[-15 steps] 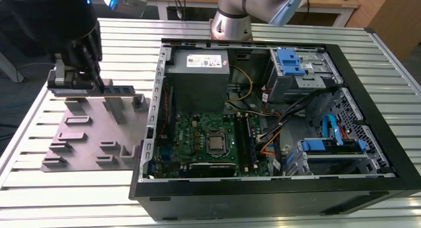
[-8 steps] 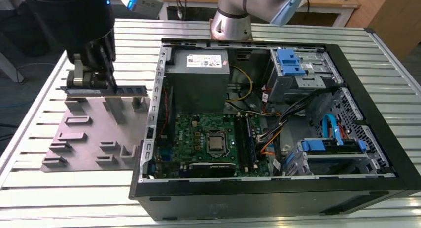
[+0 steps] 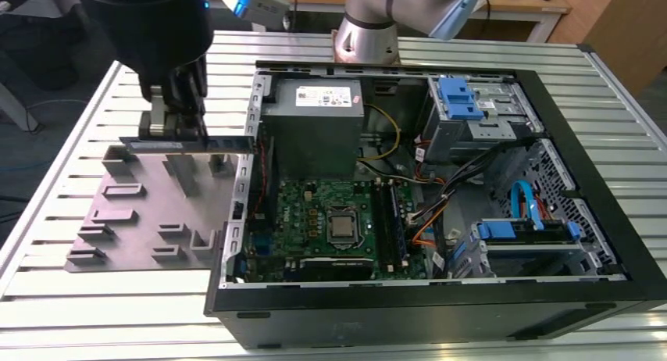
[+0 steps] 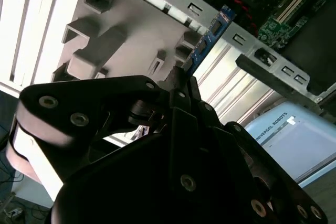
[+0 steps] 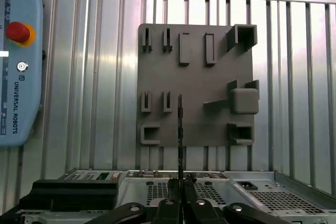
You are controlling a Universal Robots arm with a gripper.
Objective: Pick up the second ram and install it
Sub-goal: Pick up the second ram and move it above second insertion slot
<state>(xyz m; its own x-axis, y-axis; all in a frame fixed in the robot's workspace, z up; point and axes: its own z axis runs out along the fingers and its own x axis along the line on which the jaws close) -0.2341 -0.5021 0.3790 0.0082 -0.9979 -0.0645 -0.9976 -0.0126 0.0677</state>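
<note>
The second ram (image 3: 187, 144) is a slim strip held level in the air, above the grey holder plate (image 3: 136, 212) on the exterior view's left, just outside the open computer case (image 3: 417, 298). My gripper (image 3: 172, 130) comes down from above and is shut on the strip's middle. In the second wrist view the ram (image 4: 210, 35) sticks out past my gripper (image 4: 181, 80) toward the case. The first wrist view shows the ram (image 5: 180, 121) edge-on over the holder plate (image 5: 205, 77), pinched in my gripper (image 5: 182, 182). Inside the case lies the green motherboard (image 3: 312, 212).
The case's metal side wall (image 3: 242, 197) stands between the plate and the motherboard. A power supply (image 3: 318, 111), drive cages (image 3: 479, 111) and loose cables (image 3: 448, 189) crowd the case. The arm's base (image 3: 365, 33) rises behind it. A teach pendant (image 5: 16, 61) lies on the slatted table (image 3: 62, 244).
</note>
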